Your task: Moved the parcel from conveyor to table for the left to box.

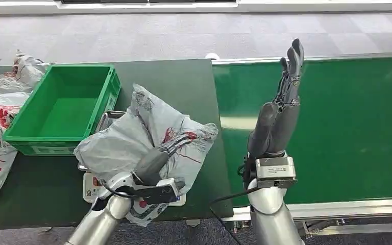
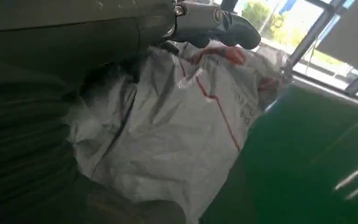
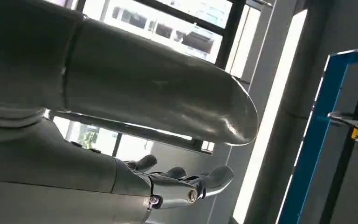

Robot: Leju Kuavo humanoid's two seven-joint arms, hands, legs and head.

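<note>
Since the parcel (image 1: pixel 148 138) looks a soft, crinkly, probably light poly bag, the left hand (image 1: pixel 159 155) pinches its bunched middle while the right hand (image 1: pixel 280 112) stands empty, fingers straight and slightly apart.

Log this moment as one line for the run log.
left hand: gripping grey parcel on table | right hand: open, raised over conveyor | green crate: empty

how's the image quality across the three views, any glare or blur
Head view: sharp, evenly lit, with a pale sheen on the conveyor belt. Left wrist view: soft and blurred, the grey parcel smeared, windows blown out. Right wrist view: strongly backlit by bright windows, the right hand dim with highlights on the thumb.
</note>
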